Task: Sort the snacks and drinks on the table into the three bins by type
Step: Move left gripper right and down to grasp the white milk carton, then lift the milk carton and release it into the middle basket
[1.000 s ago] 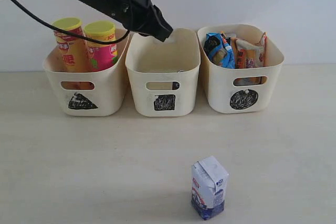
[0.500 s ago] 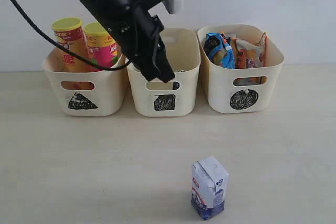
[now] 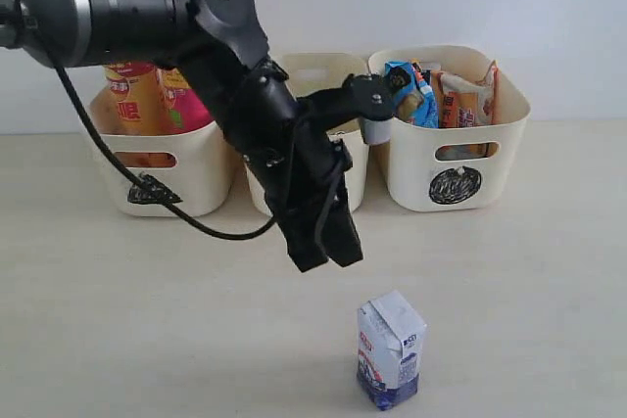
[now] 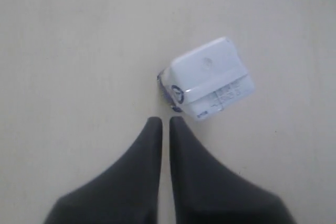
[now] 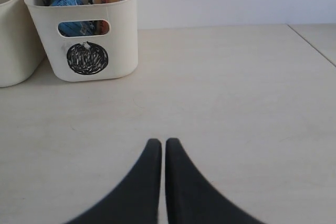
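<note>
A white-and-blue gable-topped carton (image 3: pixel 391 349) (image 4: pixel 206 77) stands upright on the table near the front. My left gripper (image 3: pixel 325 250) (image 4: pixel 165 121) hangs shut and empty above the table, up and to the left of the carton. Three cream bins stand in a row at the back. The left bin (image 3: pixel 186 179) holds the two chip tubes (image 3: pixel 137 97), partly hidden by the arm. The middle bin (image 3: pixel 355 159) is mostly hidden, its contents unseen. The right bin (image 3: pixel 457 159) (image 5: pixel 92 32) holds the crinkly bags (image 3: pixel 411 93). My right gripper (image 5: pixel 164 144) is shut over bare table.
A plain white wall runs behind the bins. The left arm (image 3: pixel 196 36) reaches across the left and middle bins. A table edge or seam (image 5: pixel 310 43) shows far off in the right wrist view.
The left arm has swung down and forward from above the middle bin to well above the table, short of the carton. The carton and bins have not moved.
</note>
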`<state>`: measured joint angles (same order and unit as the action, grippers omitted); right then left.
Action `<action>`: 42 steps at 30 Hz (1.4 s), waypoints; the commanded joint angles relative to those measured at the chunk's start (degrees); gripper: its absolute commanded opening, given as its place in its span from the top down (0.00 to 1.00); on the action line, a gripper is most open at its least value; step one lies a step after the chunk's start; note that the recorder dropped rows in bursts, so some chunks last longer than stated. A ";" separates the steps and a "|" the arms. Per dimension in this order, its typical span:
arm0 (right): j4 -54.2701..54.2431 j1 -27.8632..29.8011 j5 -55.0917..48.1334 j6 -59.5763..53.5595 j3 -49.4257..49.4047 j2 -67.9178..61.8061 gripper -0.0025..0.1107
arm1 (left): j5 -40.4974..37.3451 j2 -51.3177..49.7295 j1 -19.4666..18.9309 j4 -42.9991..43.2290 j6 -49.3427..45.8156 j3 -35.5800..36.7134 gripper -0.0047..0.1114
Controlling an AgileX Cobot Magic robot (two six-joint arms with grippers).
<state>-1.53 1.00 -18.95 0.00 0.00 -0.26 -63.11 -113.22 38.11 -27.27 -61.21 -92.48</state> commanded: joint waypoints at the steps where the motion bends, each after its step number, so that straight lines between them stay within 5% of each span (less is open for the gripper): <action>1: 0.34 0.16 0.50 0.00 0.00 0.26 0.98 | -0.96 0.47 4.59 6.23 4.23 0.34 0.93; 6: 0.34 0.16 0.50 0.00 0.00 0.26 0.98 | 3.41 0.47 8.58 18.30 18.23 0.34 0.93; 12: 0.34 0.16 0.50 0.00 0.00 0.26 0.98 | 7.30 0.47 9.91 17.18 30.40 0.34 0.93; 16: 0.34 0.16 0.50 0.00 0.00 0.26 0.98 | 6.76 0.47 9.91 17.18 30.18 0.34 0.89; 19: 0.34 0.16 0.50 0.00 0.00 0.26 0.98 | 6.76 0.47 9.91 16.14 29.89 0.34 0.73; 26: 0.34 0.16 0.50 0.00 0.00 0.26 0.98 | 4.97 0.47 9.91 8.38 27.45 0.34 0.02; 42: 0.34 0.16 0.50 0.00 0.00 0.26 0.98 | 4.64 -2.89 9.91 6.91 29.90 0.34 0.05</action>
<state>-1.53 1.00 -18.95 0.00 0.00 -0.26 -58.95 -115.62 47.72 -19.85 -32.08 -92.39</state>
